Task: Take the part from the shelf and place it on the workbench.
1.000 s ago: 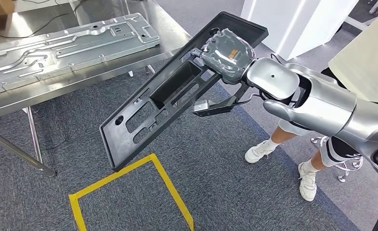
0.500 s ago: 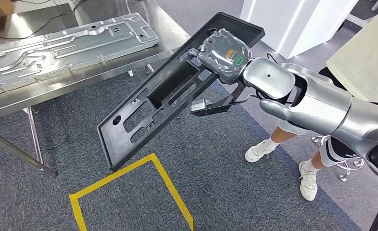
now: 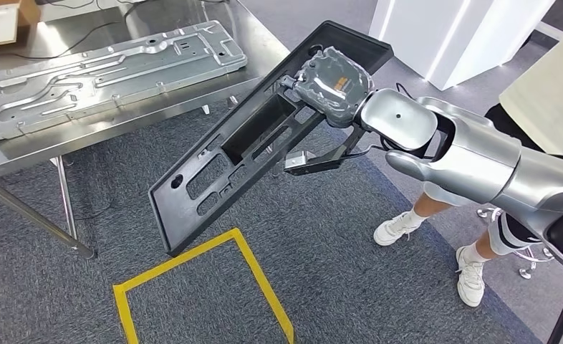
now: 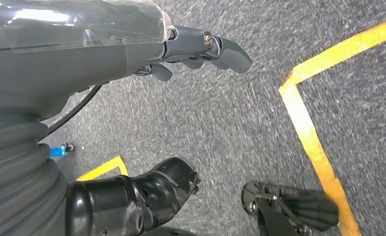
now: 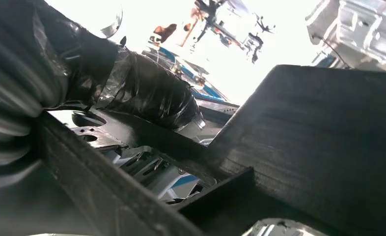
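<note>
Floor (image 3: 350,287): grey carpet is seen under everything; a square corner is marked on it in yellow tape (image 3: 253,276), below the low end of the held part.
Bench (image 3: 28,147): a steel bench is seen at the upper left of the head view, raised on thin metal legs; a strip of bare top is visible along its near edge.
Metal panel (image 3: 114,72): a long stamped sheet of silver metal is laid flat on the bench, well apart from the black part.
Part (image 3: 214,172): a long black plastic panel with a raised rim, a deep rectangular pocket and several slots is held in the air, tilted, its high end at the right hand and its low end toward the floor; it is carried just beside the bench's near edge, and the bench is not touched by it.
Right arm (image 3: 479,161): a silver arm is stretched in from the right toward the part's upper end.
Right hand (image 3: 332,82): the part's upper end is gripped; in the right wrist view the fingers (image 5: 149,96) are pressed against the black rim.
Left hand (image 4: 132,49): it is hung over the carpet; its fingers (image 4: 220,46) are held open, with nothing in them.
Person (image 3: 544,93): a pale shirt, bare legs and white shoes are seen at the right edge, behind the right arm.
</note>
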`<state>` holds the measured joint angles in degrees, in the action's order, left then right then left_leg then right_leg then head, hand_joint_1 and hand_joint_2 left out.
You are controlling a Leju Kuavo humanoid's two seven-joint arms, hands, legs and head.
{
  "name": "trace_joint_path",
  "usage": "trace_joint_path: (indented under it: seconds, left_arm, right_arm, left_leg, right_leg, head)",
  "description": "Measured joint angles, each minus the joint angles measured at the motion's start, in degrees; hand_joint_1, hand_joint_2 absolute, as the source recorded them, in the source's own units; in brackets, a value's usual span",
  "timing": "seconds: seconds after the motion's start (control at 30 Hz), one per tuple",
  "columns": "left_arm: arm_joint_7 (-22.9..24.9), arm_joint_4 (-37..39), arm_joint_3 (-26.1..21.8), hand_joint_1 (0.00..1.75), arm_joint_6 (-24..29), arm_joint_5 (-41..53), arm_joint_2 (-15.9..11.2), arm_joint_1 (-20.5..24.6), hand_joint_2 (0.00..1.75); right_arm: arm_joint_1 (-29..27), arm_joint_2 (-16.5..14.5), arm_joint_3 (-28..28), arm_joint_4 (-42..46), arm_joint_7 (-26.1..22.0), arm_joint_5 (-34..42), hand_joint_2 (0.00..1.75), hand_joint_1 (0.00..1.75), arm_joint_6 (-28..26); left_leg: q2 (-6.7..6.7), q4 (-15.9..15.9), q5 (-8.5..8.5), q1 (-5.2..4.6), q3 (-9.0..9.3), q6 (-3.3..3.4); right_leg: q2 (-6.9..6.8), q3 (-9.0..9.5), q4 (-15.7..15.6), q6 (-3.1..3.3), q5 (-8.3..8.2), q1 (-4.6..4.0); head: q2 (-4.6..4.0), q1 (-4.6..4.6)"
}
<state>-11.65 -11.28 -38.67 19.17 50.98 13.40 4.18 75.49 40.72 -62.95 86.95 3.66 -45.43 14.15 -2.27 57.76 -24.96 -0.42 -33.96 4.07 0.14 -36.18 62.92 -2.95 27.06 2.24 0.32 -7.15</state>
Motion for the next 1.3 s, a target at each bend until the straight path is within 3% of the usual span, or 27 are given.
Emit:
trace_joint_path:
  seconds: [0.07, 0.2, 0.37, 0.57, 1.3]
  left_arm:
    - [0.0, 0.0, -0.1, 0.00, 0.0, 0.1, 0.0, -0.1, 1.75]
    - [0.0, 0.0, -0.3, 0.00, 0.0, 0.1, 0.0, -0.2, 1.75]
    - [0.0, 0.0, -0.4, 0.00, 0.0, 0.1, 0.0, -0.2, 1.75]
    - [0.0, 0.0, -0.5, 0.00, 0.0, 0.1, 0.0, -0.2, 1.75]
    - [-0.2, 0.0, -0.5, 0.00, 0.0, 0.5, 0.0, -0.2, 1.75]
  right_arm:
    - [0.0, 0.0, 0.1, 0.1, -0.6, 0.4, 1.75, 1.75, -0.1]
    - [-0.2, 0.1, 0.2, 0.2, -1.1, 0.6, 1.75, 1.75, -0.2]
    - [-0.2, 0.1, 0.2, 0.2, -1.1, 0.7, 1.75, 1.75, -0.2]
    - [-0.1, 0.1, 0.2, 0.2, -1.1, 0.8, 1.75, 1.75, -0.2]
    - [0.2, 0.2, 0.2, 0.2, -1.1, -0.4, 1.75, 1.75, 0.9]
  left_leg:
    - [-0.37, 1.2, -0.63, -0.14, -0.64, -0.56]
    - [-0.31, 1.4, -0.59, -0.13, -1.04, -0.04]
    - [-0.10, 0.9, -0.45, -0.06, -0.77, -0.57]
    - [-0.05, 0.8, -0.43, 0.06, -0.76, -1.71]
    - [-0.07, 1.0, -0.47, -0.23, -1.00, -1.65]
  right_leg:
    - [0.22, 1.58, -3.5, 0.33, -0.76, -0.14]
    - [0.49, 1.38, -3.5, 0.74, -0.85, -0.51]
    - [0.74, 1.30, -3.5, 1.22, -0.86, -0.64]
    - [0.76, 1.26, -3.4, 1.29, -0.82, -0.82]
    - [0.75, 1.43, -3.9, 0.95, -1.05, -0.47]
  head:
    - [0.01, 0.02]
    - [0.01, 0.03]
    - [0.01, 0.04]
    - [0.01, 0.04]
    - [0.01, 0.04]
